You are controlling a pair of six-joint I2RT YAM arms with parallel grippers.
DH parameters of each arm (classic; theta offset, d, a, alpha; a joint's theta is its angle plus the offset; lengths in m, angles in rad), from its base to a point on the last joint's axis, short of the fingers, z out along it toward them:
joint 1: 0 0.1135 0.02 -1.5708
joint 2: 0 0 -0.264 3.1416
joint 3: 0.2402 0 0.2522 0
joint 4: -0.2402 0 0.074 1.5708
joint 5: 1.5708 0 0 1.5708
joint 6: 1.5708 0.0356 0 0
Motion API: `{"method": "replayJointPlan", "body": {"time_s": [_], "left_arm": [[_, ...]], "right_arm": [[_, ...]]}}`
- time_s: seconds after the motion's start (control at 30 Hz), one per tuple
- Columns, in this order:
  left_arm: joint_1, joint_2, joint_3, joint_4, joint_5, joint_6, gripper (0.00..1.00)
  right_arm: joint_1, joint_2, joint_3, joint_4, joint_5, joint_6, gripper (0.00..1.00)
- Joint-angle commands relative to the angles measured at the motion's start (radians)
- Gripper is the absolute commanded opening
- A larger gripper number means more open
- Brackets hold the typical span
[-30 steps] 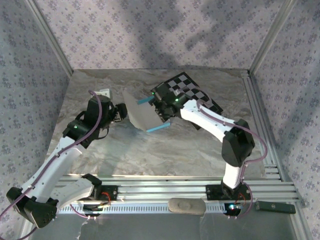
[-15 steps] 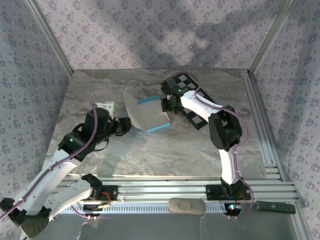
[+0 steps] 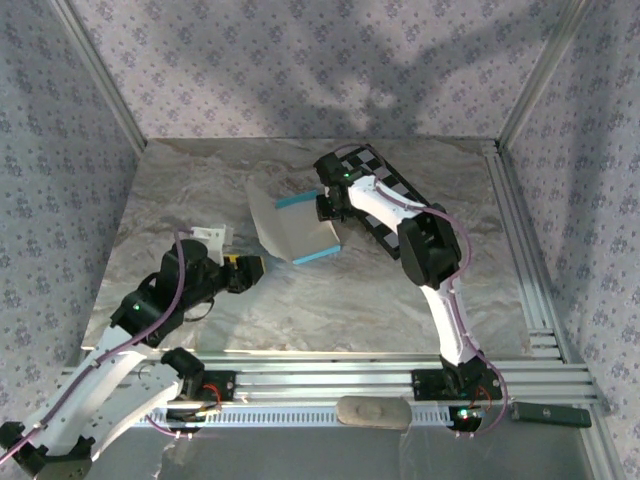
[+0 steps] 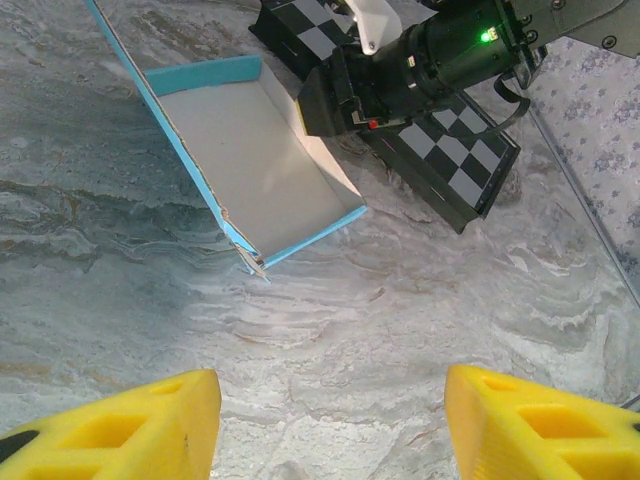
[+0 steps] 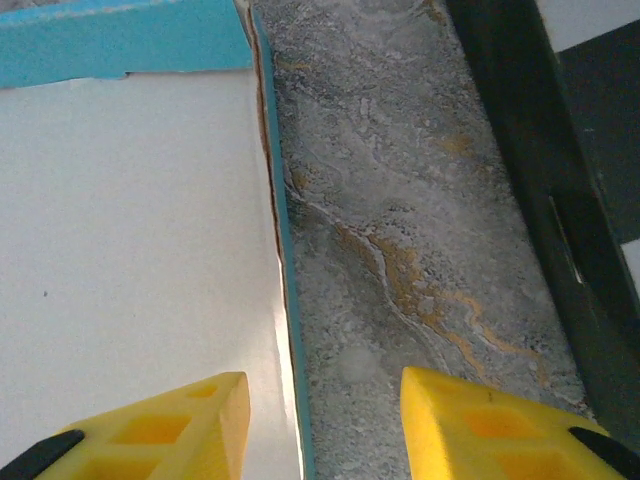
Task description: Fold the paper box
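Top external view: the thin cardboard paper box (image 3: 298, 228), white inside and turquoise-blue on its outer face, is lying open on the grey marbled table (image 3: 400, 300), out past the middle and between the two arms. Its long axis is running from far to near, slanting a little rightward as it comes closer. One long flap is standing up along its left side, and the short ends are showing as turquoise strips.

The right gripper (image 3: 326, 206) is sitting right at the box's right long wall, towards the far end, with the black-and-white checkerboard panel (image 3: 400, 200) just beyond the arm. From the right wrist, its yellow fingers (image 5: 150, 425) are parted and straddling that wall. One is over the white floor inside and the other over bare table outside, with the turquoise edge running up between them. Nothing is pinched yet, as far as I can see, since there is a gap on both sides of the wall.

The left gripper (image 3: 247, 271) is hovering nearer the bases and to the left of the box, well apart from it, jaws wide and empty. From its wrist camera the box is lying ahead and to the left.

So the right arm is clearly the nearer one. I'm judging that the coming move hinges on that wall sitting squarely between its fingers, in line with the box's long axis.
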Motion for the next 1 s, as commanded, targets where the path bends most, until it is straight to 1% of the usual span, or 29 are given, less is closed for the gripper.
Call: {"method": "replayJointPlan", "body": {"time_s": [0.0, 0.07, 0.27, 0.3, 0.4, 0.5, 0.73, 0.77, 0.87, 0.97], "left_arm": [[-0.008, -0.003, 0.013, 0.013, 0.010, -0.004, 0.61], [-0.007, -0.003, 0.016, 0.012, 0.009, -0.004, 0.60], [-0.008, -0.005, 0.021, 0.008, 0.003, 0.000, 0.60], [-0.007, -0.005, 0.023, 0.006, 0.001, 0.000, 0.60], [-0.008, -0.006, 0.027, 0.000, -0.001, 0.005, 0.60], [-0.008, -0.009, 0.034, -0.008, -0.005, 0.010, 0.60], [-0.007, -0.022, 0.049, -0.032, -0.033, 0.015, 0.60], [-0.008, -0.026, 0.051, -0.040, -0.040, 0.016, 0.60], [-0.007, -0.048, 0.058, -0.058, -0.066, 0.015, 0.60], [-0.008, -0.066, 0.067, -0.084, -0.105, 0.002, 0.59]], "right_arm": [[0.004, 0.037, 0.049, -0.044, -0.008, 0.029, 0.45], [0.008, 0.046, 0.052, -0.042, -0.009, 0.038, 0.43], [0.013, 0.079, 0.071, -0.045, -0.024, 0.081, 0.32], [0.013, 0.082, 0.076, -0.047, -0.021, 0.089, 0.29], [0.024, 0.084, 0.075, -0.043, -0.005, 0.110, 0.26], [0.036, 0.083, 0.078, -0.041, 0.003, 0.142, 0.20], [0.067, 0.065, 0.077, -0.044, 0.021, 0.245, 0.02], [0.074, 0.057, 0.072, -0.041, 0.021, 0.264, 0.01], [0.097, 0.026, 0.045, -0.037, 0.049, 0.354, 0.00], [0.122, -0.029, -0.013, -0.042, 0.103, 0.530, 0.00]]}}
